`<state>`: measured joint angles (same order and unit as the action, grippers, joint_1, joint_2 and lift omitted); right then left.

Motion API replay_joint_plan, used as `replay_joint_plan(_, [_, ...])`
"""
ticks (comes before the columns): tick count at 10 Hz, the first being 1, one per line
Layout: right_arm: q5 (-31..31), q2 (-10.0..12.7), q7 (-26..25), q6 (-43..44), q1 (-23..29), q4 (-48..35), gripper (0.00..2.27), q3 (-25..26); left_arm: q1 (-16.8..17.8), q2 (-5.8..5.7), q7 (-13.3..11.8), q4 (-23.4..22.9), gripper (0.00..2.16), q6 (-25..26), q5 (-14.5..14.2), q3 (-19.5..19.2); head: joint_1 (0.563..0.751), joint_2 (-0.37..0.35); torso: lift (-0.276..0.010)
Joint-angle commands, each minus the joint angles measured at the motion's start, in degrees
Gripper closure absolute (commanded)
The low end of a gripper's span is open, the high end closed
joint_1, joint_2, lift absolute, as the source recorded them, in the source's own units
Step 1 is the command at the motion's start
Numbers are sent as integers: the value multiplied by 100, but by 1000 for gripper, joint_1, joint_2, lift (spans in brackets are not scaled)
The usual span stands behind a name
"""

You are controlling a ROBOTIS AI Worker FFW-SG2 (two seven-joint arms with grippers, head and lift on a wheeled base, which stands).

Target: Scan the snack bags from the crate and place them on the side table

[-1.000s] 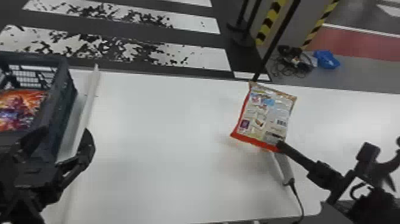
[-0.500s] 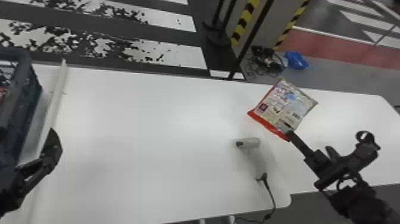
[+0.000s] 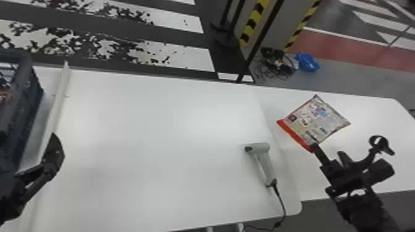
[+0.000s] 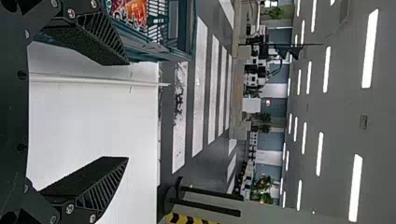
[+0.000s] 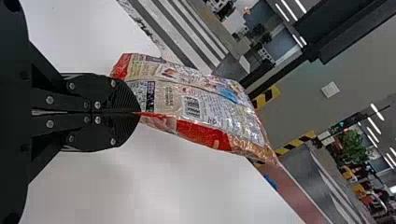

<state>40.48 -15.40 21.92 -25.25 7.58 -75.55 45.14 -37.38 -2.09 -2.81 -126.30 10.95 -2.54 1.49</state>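
1. The right gripper (image 3: 314,147) is clenched on one snack bag (image 3: 315,120). In the right wrist view its two flat fingers are pressed together, with the edge of the bag between them.

2. This bag is in front of the fingertips, above the side table (image 3: 373,111) as the head view shows it – I cannot tell exactly how high. Its pale printed side, with the barcode, is turned to the head camera, and a red band runs along one edge.

3. The left gripper (image 3: 52,154) is in a released state: in the left wrist view the fingers stand wide apart and nothing is between them. In the head view it is near the crate (image 3: 23,108).

4. The crate is dark, with openings in its wall, and it is at the left end of the main table (image 3: 154,138). Inside it there is a red and orange bag (image 4: 133,9), partly visible in the left wrist view.

5. A long white strip (image 3: 58,101) lies on the main table, beside the crate.

6. The scanner (image 3: 259,148) is lying on the main table, near the border with the side table – its dark cord (image 3: 279,196) goes from the handle toward the near table edge.

7. On the floor behind the tables are some cables (image 3: 278,64) and a blue object (image 3: 307,62), close together.
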Motion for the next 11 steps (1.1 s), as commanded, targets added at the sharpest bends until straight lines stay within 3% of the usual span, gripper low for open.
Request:
replay_joint_plan(1, [-5, -51, -127, 226, -99, 339, 1467, -155, -24, -20, 0, -8, 164, -27, -18, -8, 695, -350, -94])
replay_joint_plan(2, [-5, -42, -381, 595, -90, 436, 383, -295, -33, -20, 0, -8, 164, -27, -18, -17, 695, -350, -94])
replay_joint_plan(3, [-23, -33, -557, 876, -99, 506, -1, -330, -42, -20, 0, -8, 164, -62, -27, -26, 695, -350, -94])
replay_joint_plan(5, [12, -16, -636, 1069, 6, 453, 60, -330, -50, -20, 0, -8, 164, -62, -36, -26, 695, -350, -94])
replay_joint_plan(7, [21, 327, -628, 1702, 498, -399, 63, -339, -59, -11, 0, -52, 164, -62, -27, -26, 695, -350, -94])
replay_joint_plan(11, [-858, 1057, -619, 3319, 1931, -2676, 63, -1526, -112, 42, 35, -158, 164, -80, -27, 10, 695, -350, -94])
